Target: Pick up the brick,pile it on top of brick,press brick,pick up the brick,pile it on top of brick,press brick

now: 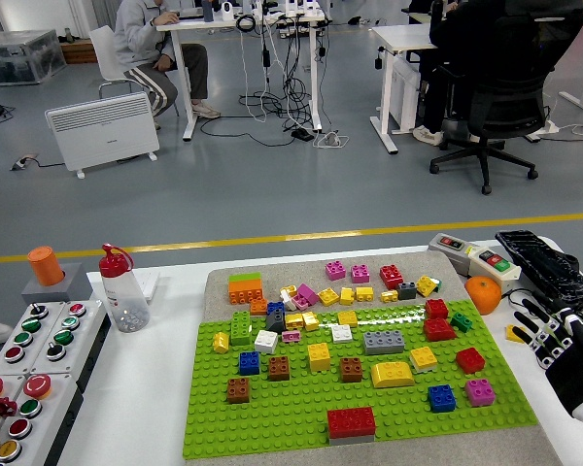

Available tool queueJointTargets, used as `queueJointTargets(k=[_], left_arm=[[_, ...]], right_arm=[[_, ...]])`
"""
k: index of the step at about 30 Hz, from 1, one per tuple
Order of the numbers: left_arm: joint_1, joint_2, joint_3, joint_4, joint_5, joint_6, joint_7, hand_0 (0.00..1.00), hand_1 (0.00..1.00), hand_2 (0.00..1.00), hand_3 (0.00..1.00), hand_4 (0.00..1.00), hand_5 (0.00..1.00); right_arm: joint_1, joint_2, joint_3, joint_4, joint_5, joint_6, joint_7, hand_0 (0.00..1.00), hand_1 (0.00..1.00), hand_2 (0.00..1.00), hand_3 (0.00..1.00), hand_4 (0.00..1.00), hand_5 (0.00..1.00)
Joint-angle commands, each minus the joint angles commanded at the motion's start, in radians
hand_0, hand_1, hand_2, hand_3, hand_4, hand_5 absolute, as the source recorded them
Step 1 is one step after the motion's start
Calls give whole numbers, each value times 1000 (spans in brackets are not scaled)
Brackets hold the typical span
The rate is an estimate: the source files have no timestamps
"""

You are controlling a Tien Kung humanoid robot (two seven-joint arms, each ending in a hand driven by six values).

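Observation:
A green studded baseplate [301, 417] lies in the middle of the table with several loose bricks of many colours on it. A large red brick [351, 421] sits on a grey one at the plate's near edge. Near the middle lie a yellow brick [392, 374] and a grey brick [383, 341]. An orange brick topped with green [244, 287] stands at the back left. My right hand [554, 340] rests on the table just right of the plate, fingers spread and holding nothing. No left hand shows.
A clear bottle with a red cap [123, 289] and a panel of push buttons [39, 359] stand to the left. At the back right are an orange fruit [483, 293], a switch box [474, 257] and a black device [544, 264].

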Motion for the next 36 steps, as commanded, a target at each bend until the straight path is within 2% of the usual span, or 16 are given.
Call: queueJointTargets(k=[1,2,7,8,11,20,28,36], left_arm=[[0,0,0,0,0,0,0,653,683,709,573,300,998],[0,0,0,0,-1,0,0,653,682,710,575,296,998],[-2,0,3,0,-10,0,-3,653,682,710,575,296,998],[-2,0,3,0,-12,0,-3,653,682,710,574,297,998],[-4,0,4,0,-16,0,-3,653,682,710,574,297,998],[-9,2,5,0,-22,0,-4,653,682,710,574,297,998],[-12,2,5,0,-24,0,-4,653,682,709,574,297,998],[-14,3,7,0,-24,0,-3,653,682,707,572,298,998]], right_arm=[[0,0,-2,-1,-7,-5,3,870,820,800,775,554,356],[1,-1,-4,-2,-20,-11,7,816,797,783,770,682,74],[10,-13,-35,-16,-191,-120,63,816,797,783,770,682,74],[12,-16,-38,-19,-231,-139,65,767,778,767,762,741,2],[17,-32,-49,-30,-339,-150,46,767,778,767,762,741,2],[32,-85,-82,-48,-667,-52,-6,784,784,756,760,725,2],[57,-161,-132,-45,-953,51,-27,786,775,743,750,709,2],[89,-204,-183,-49,-1167,128,-71,775,762,720,735,695,2]])
